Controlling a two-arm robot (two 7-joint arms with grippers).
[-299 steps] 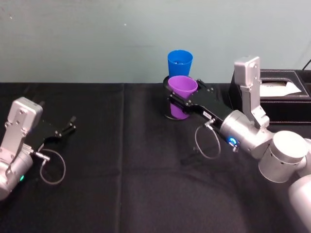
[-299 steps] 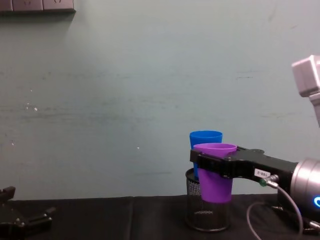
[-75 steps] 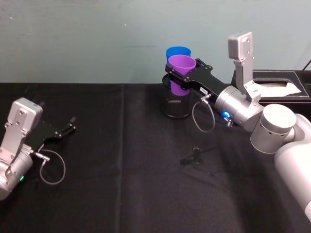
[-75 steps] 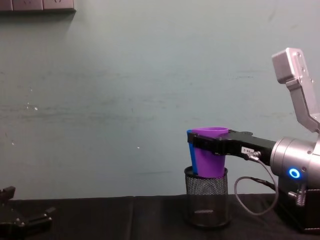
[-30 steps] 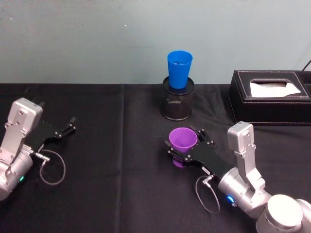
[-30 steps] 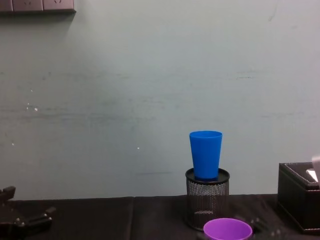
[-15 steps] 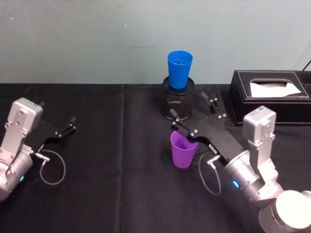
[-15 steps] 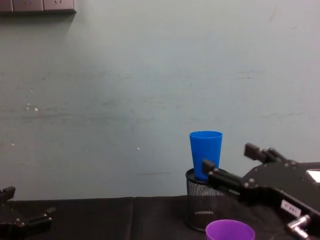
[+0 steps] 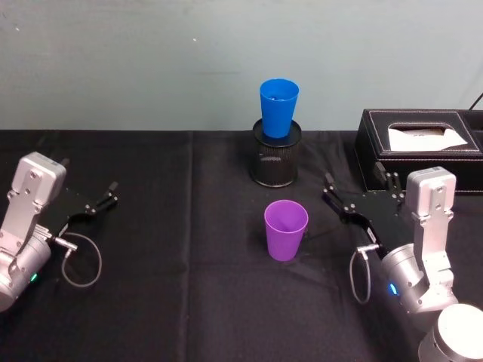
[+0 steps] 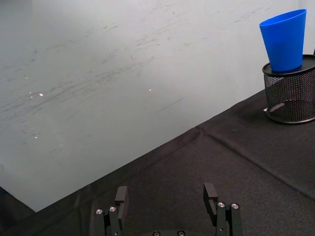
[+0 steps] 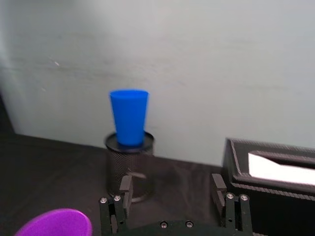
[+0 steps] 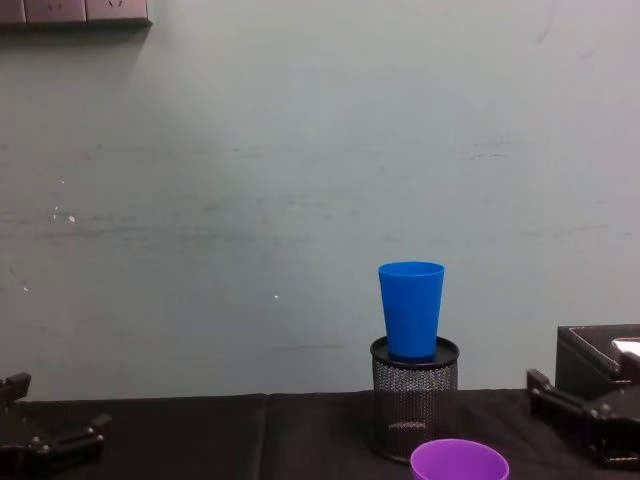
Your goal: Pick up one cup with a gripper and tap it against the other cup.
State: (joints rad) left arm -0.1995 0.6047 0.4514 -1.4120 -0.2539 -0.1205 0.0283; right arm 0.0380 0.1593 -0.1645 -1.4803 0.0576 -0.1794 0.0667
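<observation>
From the head view, the purple cup (image 9: 286, 229) stood upright and alone on the black tablecloth (image 9: 189, 302), in front of the blue cup (image 9: 278, 107), which sat on the closed top of a black mesh pen holder (image 9: 275, 162). The right gripper (image 9: 356, 193) lay to the right of the purple cup and apart from it, its fingers spread and holding nothing; the left gripper (image 9: 102, 197) rested far off at the table's left, fingers likewise apart. A black tissue box (image 9: 419, 149) sat at the back right. The left wrist view showed the left gripper's two fingers (image 10: 121, 195) parted over bare cloth, with the blue cup (image 10: 285, 39) and the holder (image 10: 290, 95) in the distance. The right wrist view showed the right gripper's open fingers (image 11: 125, 188), the purple rim (image 11: 54, 222) just beside them at one corner, and the blue cup (image 11: 129, 116) beyond. In the chest view the blue cup (image 12: 411, 308) rose above the holder (image 12: 414, 399), the purple rim (image 12: 459, 460) low in front. The purple cup looked light, thin-walled and smooth, likely to slip or flex under hard pressure, so a moderate squeeze across the upper wall, just below the rim, seemed best. Counted: two cups, one purple and one blue; one holder; one tissue box; two grippers.
</observation>
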